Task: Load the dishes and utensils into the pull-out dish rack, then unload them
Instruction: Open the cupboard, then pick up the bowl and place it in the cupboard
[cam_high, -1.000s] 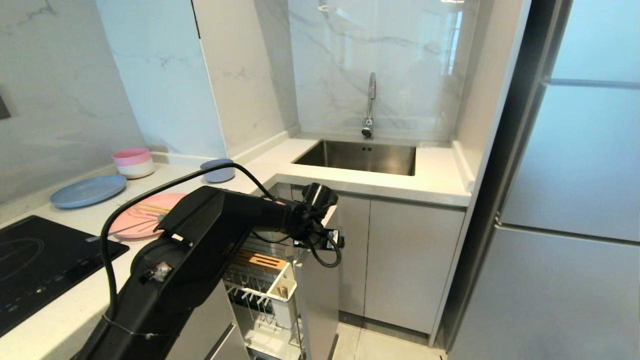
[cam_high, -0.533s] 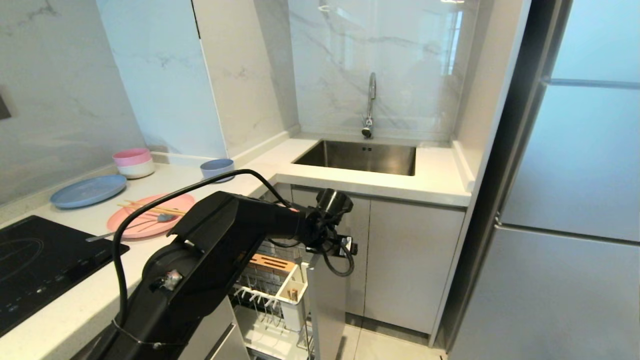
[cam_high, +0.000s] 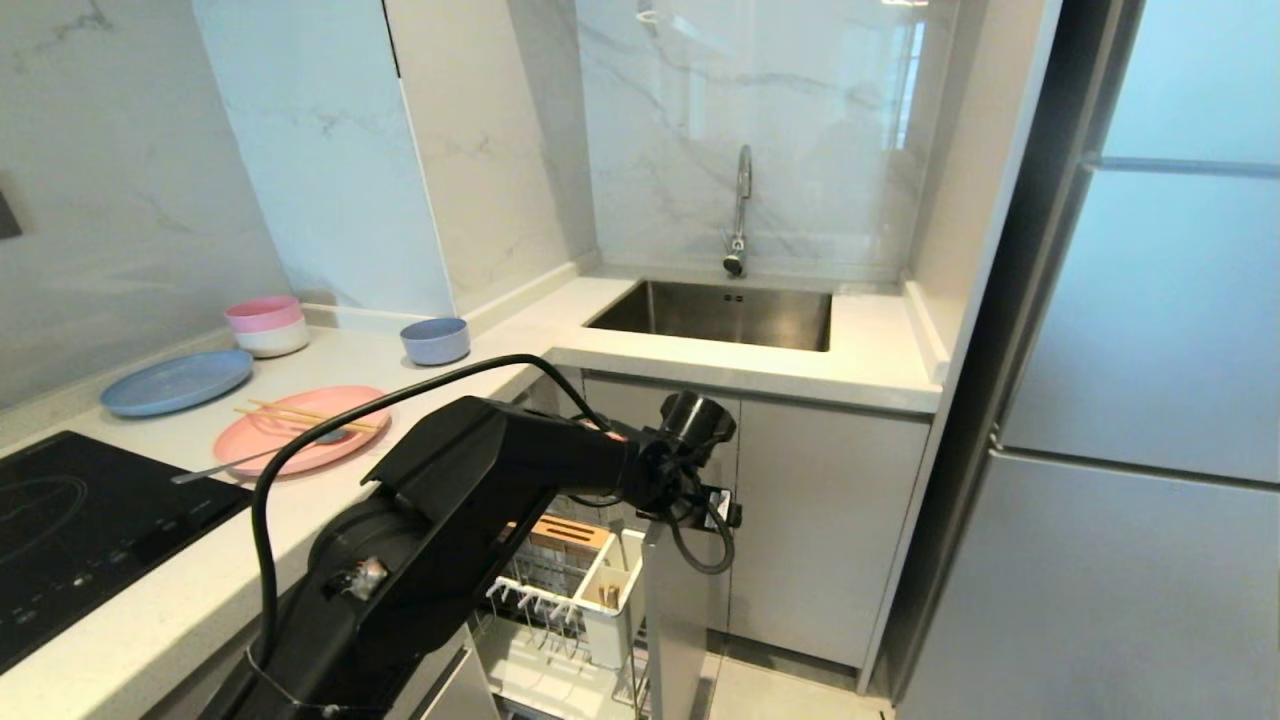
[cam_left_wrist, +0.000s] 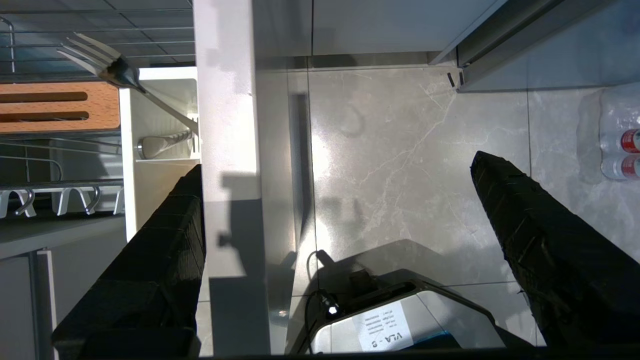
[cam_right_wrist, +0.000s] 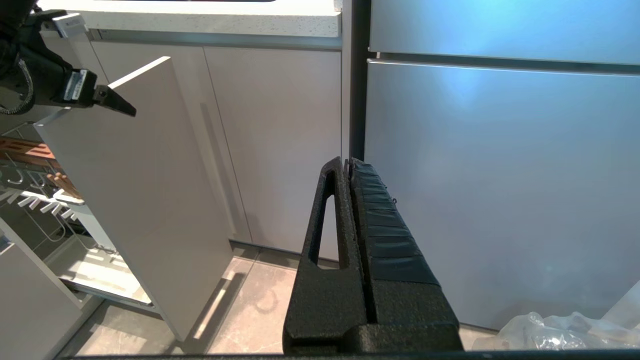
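**Left hand at the rack front**

The left hand (cam_left_wrist: 337, 210) was spread wide over the top edge of the rack (cam_high: 585, 590)'s pale front panel (cam_left_wrist: 227, 150). One finger (cam_left_wrist: 150, 265) was on the rack side of the panel and the other finger (cam_left_wrist: 550, 250) was out over the floor (cam_left_wrist: 400, 150). I could not tell if a finger touched the panel. The hand held nothing.

The rack was pulled out from under the tabletop (cam_high: 130, 620). Just inside the panel was a white cup (cam_left_wrist: 160, 120) with a fork (cam_left_wrist: 115, 72) leaning in it. Next to the cup were a brown wooden strip (cam_left_wrist: 55, 105) and white prongs (cam_left_wrist: 65, 200).

Up on the tabletop, well away from the hand, lay the pink plate (cam_high: 300, 440). The chopsticks (cam_high: 305, 416) lay across it. A spoon (cam_high: 240, 460) rested with one end on the plate and its handle on the tabletop. The blue bowl (cam_high: 436, 340) stood behind the plate, near the wall. A blue plate (cam_high: 175, 380) and stacked bowls (cam_high: 266, 325) sat farther left.

The right hand (cam_right_wrist: 350, 170) was pressed together and empty, low by the fridge (cam_right_wrist: 500, 175).
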